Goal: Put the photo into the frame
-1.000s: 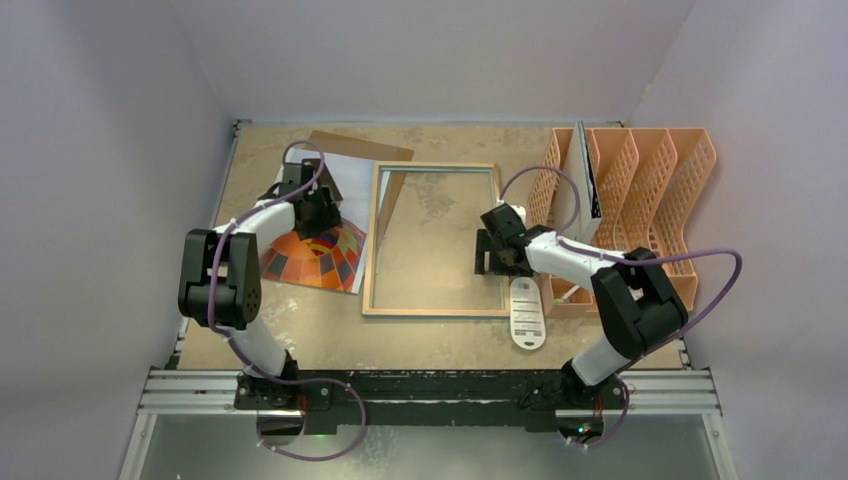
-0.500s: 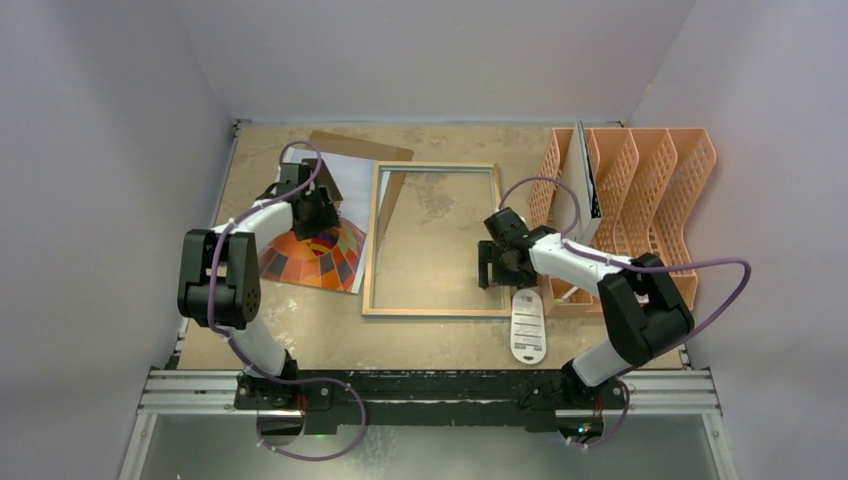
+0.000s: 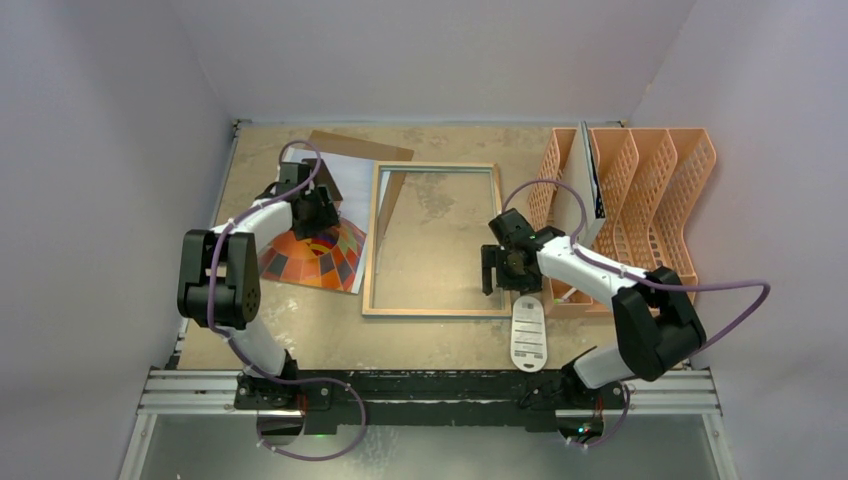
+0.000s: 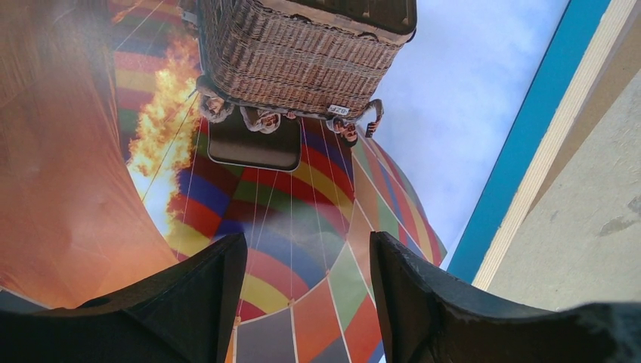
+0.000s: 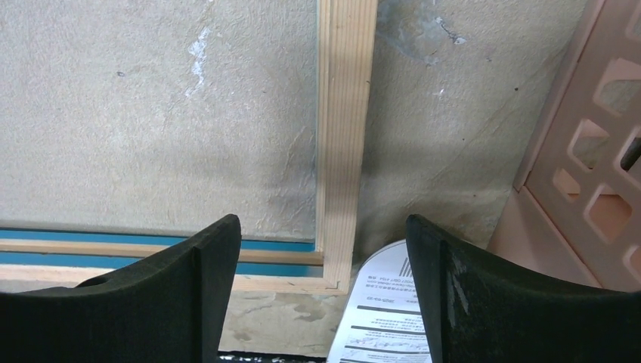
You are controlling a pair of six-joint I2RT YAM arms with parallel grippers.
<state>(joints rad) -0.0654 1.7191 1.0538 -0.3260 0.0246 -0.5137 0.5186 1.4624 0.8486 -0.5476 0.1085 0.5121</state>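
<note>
Right tool [image 5: 323, 227] slid to frame's [image 5: 346, 113] near corner, wide; left tool [image 4: 308, 249] wide above photo [image 4: 453, 91].

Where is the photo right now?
In the top view, the photo lies face up on the table, just left of the frame, beneath the open left hand.
</note>
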